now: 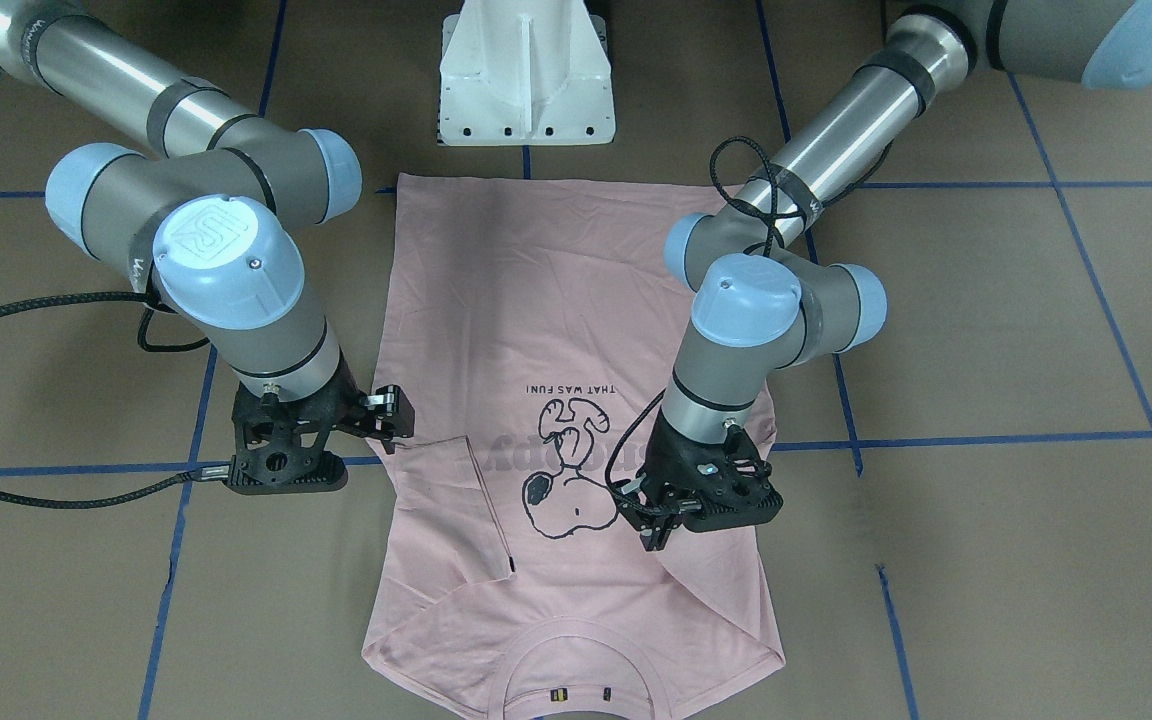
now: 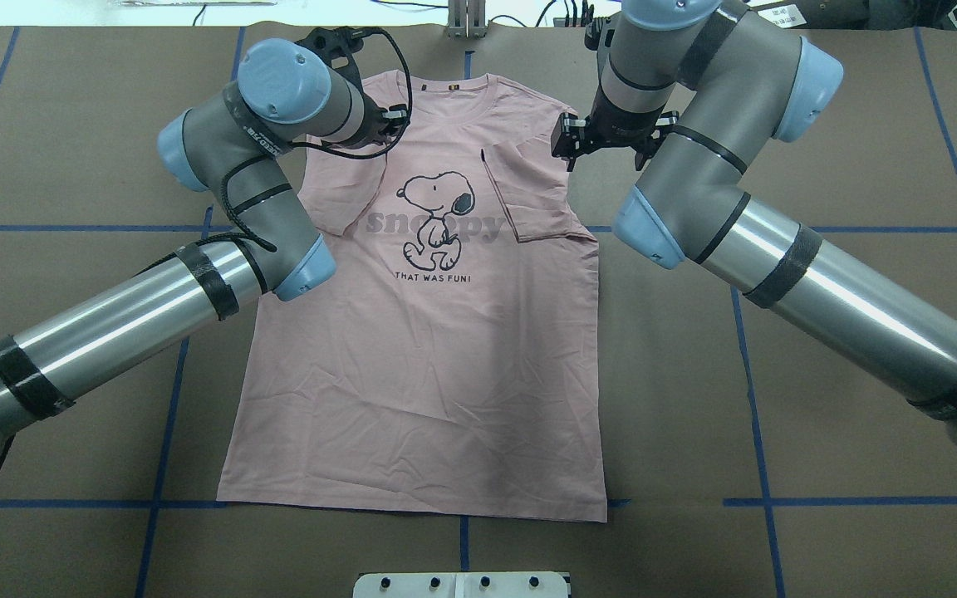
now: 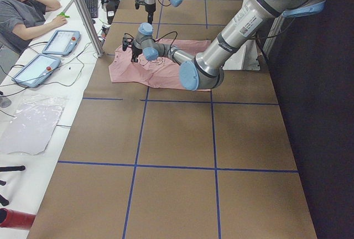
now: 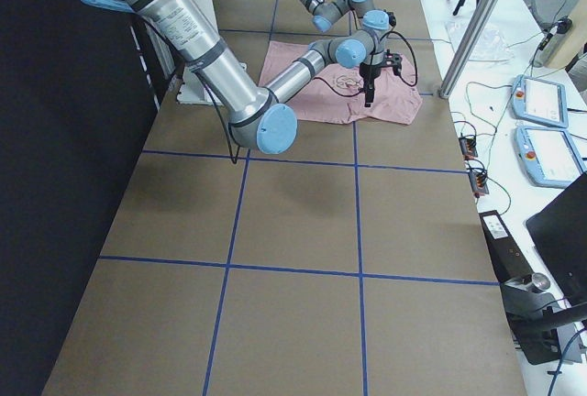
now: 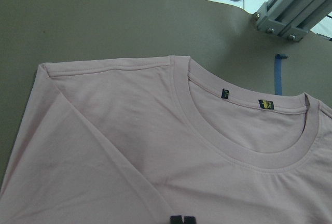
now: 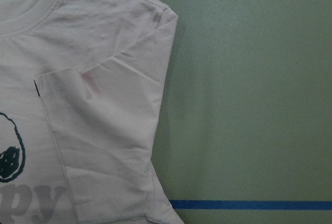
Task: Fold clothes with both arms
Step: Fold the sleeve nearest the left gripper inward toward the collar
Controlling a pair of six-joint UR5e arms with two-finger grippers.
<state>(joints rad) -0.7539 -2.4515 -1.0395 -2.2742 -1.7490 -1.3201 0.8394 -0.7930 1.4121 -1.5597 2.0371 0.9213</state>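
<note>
The pale pink T-shirt (image 2: pixel 429 357) lies flat on the brown table, print side up, with its collar (image 5: pixel 244 146) at the far edge. Both short sleeves are folded inward onto the front; the right one (image 6: pixel 104 120) stops just short of the "snoopy" lettering. My left gripper (image 1: pixel 658 530) hovers over the folded left sleeve beside the Snoopy drawing (image 1: pixel 561 480). Its fingertips (image 5: pixel 177 220) show close together, with nothing seen between them. My right gripper (image 1: pixel 394 412) is at the shirt's right edge near the folded sleeve, and looks open and empty.
The white pedestal base (image 1: pixel 526 75) stands at the shirt's hem end. Blue tape lines (image 6: pixel 249 204) mark a grid on the table. An aluminium frame post (image 5: pixel 295 6) stands beyond the collar. An operator (image 3: pixel 27 12) with tablets sits at the far side.
</note>
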